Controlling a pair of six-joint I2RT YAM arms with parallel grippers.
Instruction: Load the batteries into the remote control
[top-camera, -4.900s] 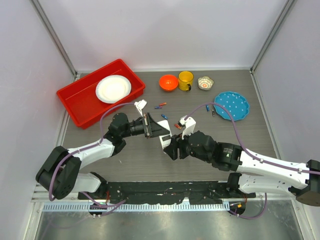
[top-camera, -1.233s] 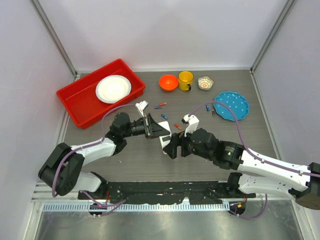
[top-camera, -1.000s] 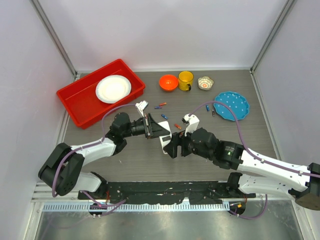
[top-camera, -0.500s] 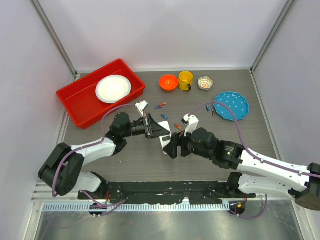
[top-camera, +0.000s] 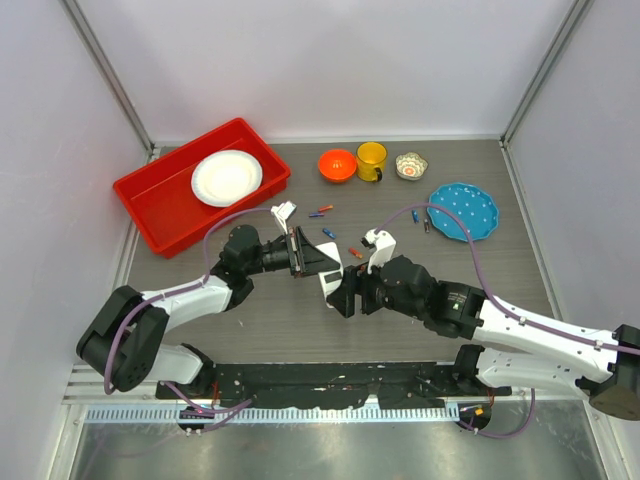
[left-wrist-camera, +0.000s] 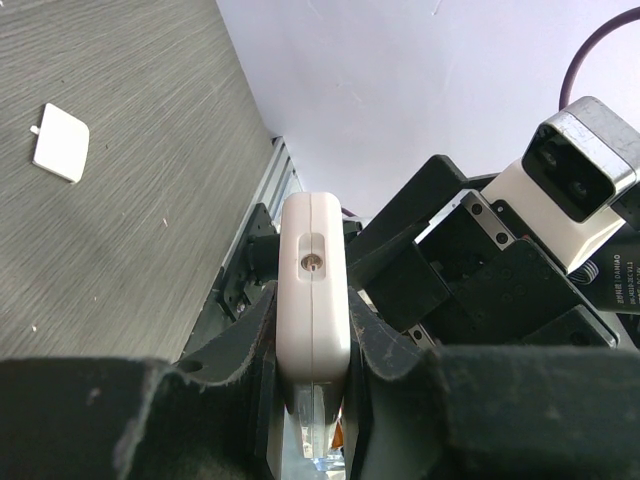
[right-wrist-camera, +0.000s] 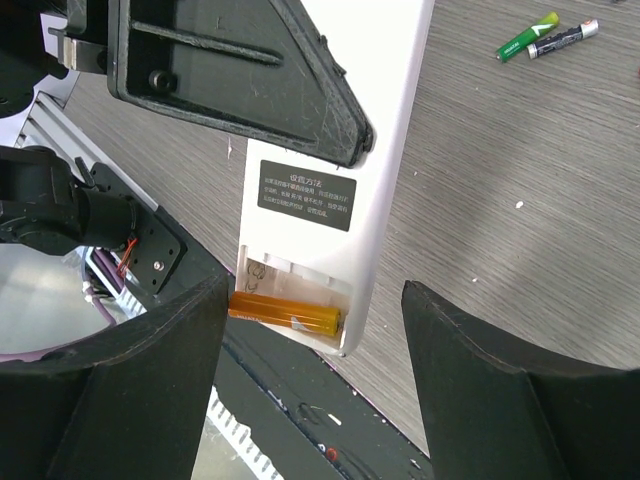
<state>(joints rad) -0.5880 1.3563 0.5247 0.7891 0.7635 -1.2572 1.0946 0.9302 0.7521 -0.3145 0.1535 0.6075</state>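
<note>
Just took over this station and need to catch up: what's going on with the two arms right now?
The left pincer is shut on the remote control, with its back turned toward the right arm. The battery compartment is uncovered and one orange battery lies in it; the slot beside it looks empty. The right pincer hangs open around that end, holding nothing. More batteries lie loose on the table, and the white cover piece lies there too, apart from the remote.

Left tool (left-wrist-camera: 313, 335) clamped the slim white plastic remote control (left-wrist-camera: 313, 260) edge-on, end pointing away. Small white square cover piece (left-wrist-camera: 60, 143) lay flat on grey wood-grain worktop (left-wrist-camera: 130, 230), well apart.
</note>
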